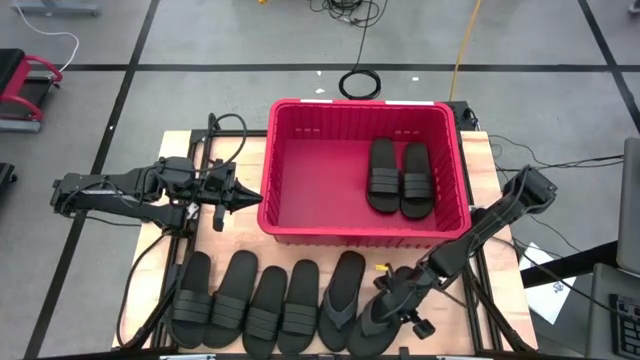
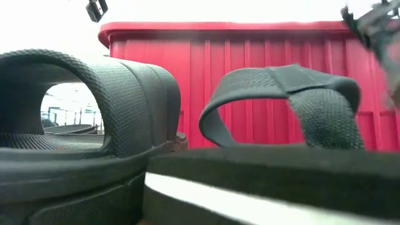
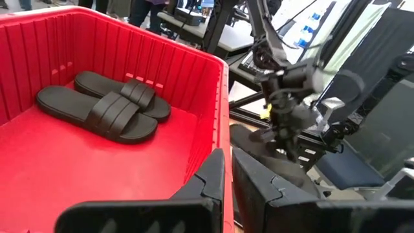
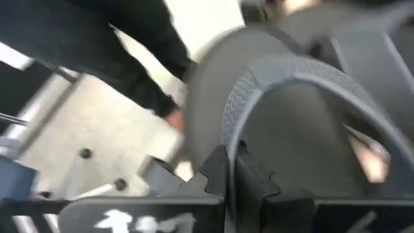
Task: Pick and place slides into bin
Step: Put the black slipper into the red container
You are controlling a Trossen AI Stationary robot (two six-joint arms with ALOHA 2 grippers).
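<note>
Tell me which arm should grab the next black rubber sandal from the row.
Right. The right gripper is already down at the black thong flip-flop ending the row, while the left gripper waits by the bright red plastic bin.

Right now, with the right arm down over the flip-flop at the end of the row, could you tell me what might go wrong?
1. The right pincer sits over the rightmost flip-flop, which lies against the neighbouring flip-flop; a lift could drag both.
2. The grasp looks near the thong strap, so the sandal may dangle and catch the red bin's rim.
3. Two slides already fill the bin's right side; a drop there could stack unevenly.
</note>
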